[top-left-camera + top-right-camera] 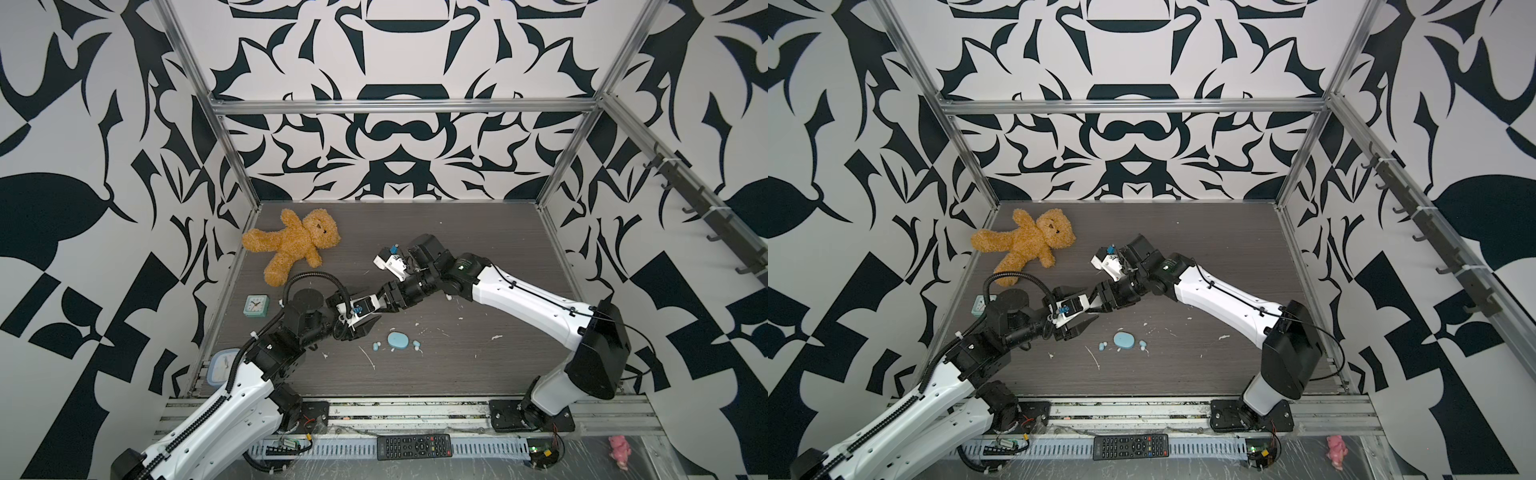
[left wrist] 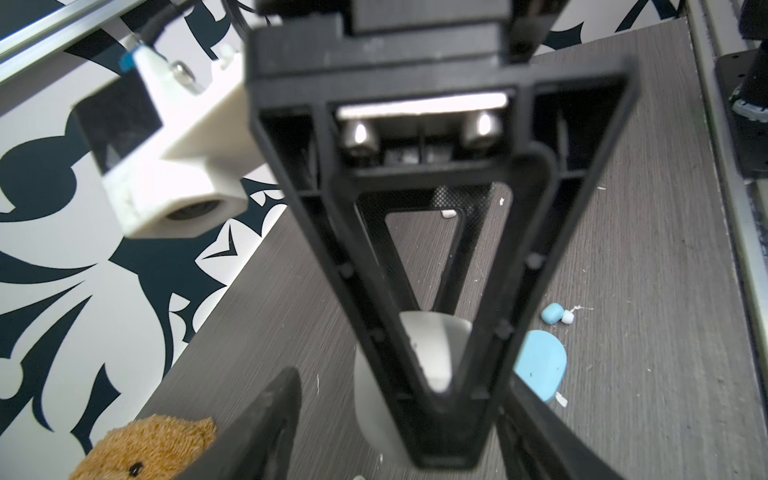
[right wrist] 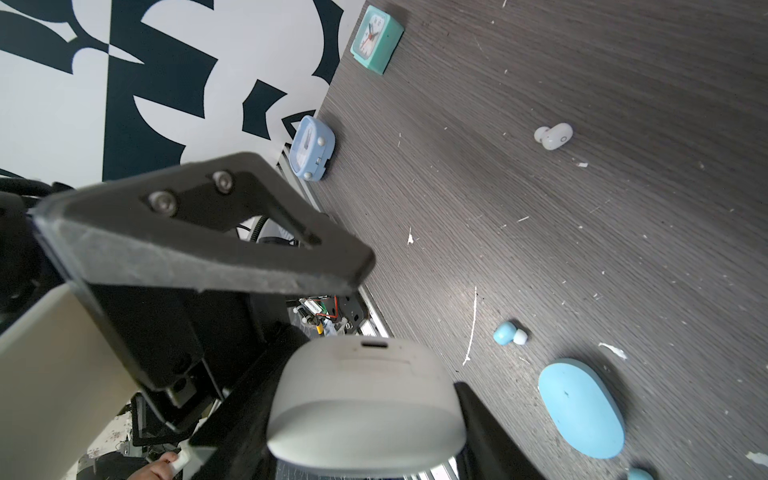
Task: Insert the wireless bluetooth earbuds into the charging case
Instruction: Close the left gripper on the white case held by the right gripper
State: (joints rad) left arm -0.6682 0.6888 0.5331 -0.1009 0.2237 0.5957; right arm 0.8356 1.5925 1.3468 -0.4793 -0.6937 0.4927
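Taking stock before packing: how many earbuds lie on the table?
3. In a top view, one light blue earbud lies just left of the blue case, a second light blue earbud just right. A white earbud lies apart. More may be hidden by the arms.

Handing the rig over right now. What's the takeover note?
Right tool: shut on the white case.
Left tool: open, jaws either side of that case, gap showing on one side.
Table: blue case with a blue bud on each side; one white bud lying apart. Second white bud not in view.
Done: white case is held. Both cases look shut, no bud seated.
Left: open the cases, seat every bud.
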